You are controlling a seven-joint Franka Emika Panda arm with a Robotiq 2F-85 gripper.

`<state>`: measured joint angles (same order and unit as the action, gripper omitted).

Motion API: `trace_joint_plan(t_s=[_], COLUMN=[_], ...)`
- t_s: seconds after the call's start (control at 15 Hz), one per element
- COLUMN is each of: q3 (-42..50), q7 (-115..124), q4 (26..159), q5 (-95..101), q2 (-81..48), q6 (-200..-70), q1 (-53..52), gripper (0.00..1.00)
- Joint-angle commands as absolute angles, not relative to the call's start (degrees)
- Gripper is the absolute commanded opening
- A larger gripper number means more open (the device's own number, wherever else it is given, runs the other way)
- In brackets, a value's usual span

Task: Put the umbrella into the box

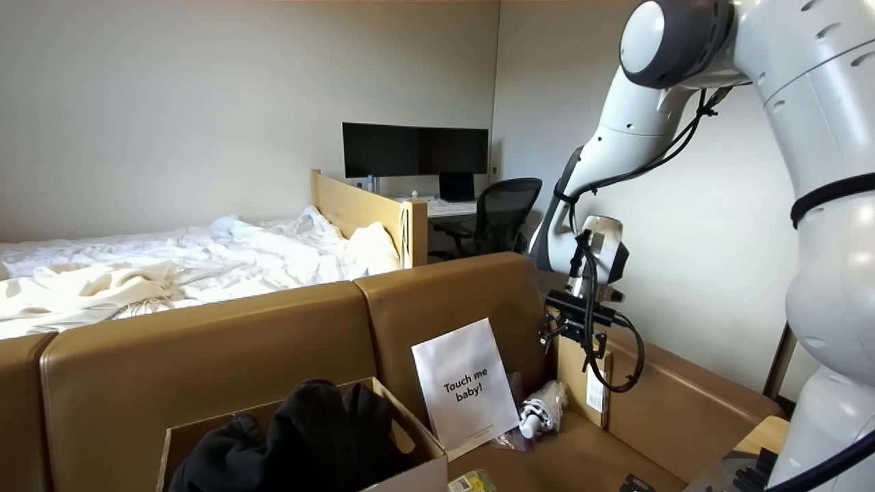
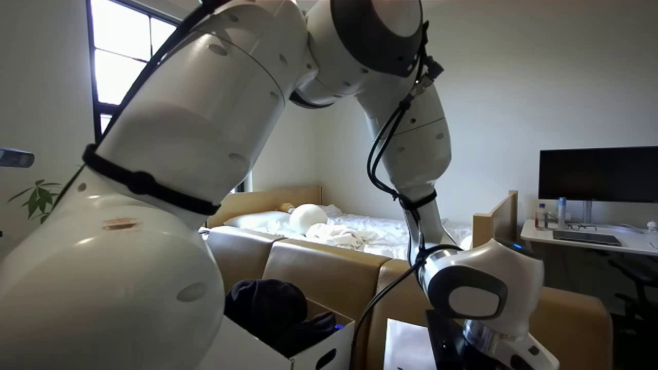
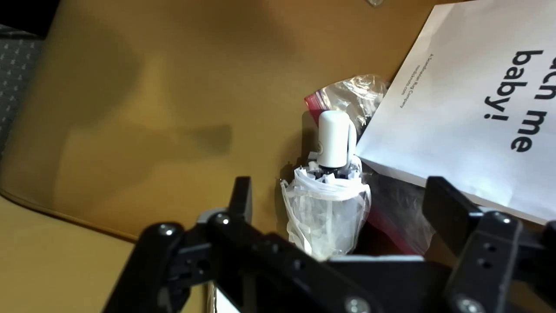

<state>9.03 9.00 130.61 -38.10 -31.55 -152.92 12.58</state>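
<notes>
Umbrella [image 3: 328,217]: we're guessing light, slick, squishy outside, stiffer inside
White handle [image 3: 333,139]: looks solid, we'd grip just past it
Fingers [image 3: 240,202]: wide apart, holding nothing

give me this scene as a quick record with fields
item: folded clear-and-white plastic umbrella, on the smooth brown couch
tool: black two-finger gripper, open, above the umbrella, holding nothing
container: open white cardboard box, brown inside, dark cloth in it
neighbour: white printed paper sheet, leaning against the couch beside the umbrella
status: umbrella not yet in the box
</notes>
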Motion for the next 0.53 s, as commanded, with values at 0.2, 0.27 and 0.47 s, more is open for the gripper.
trace_joint_plan(t_s=[0.2, 0.27, 0.47], q3=[3.31, 3.25, 1.28], q7=[8.86, 9.07, 8.37], q4=[113.05, 109.65, 101.53], q5=[-41.19, -40.28, -38.87], q2=[-54.64, -58.44, -66.98], q6=[-152.46, -151.95, -151.01], q1=[19.96, 20.21, 20.01], gripper=[1.00, 1.00, 1.00])
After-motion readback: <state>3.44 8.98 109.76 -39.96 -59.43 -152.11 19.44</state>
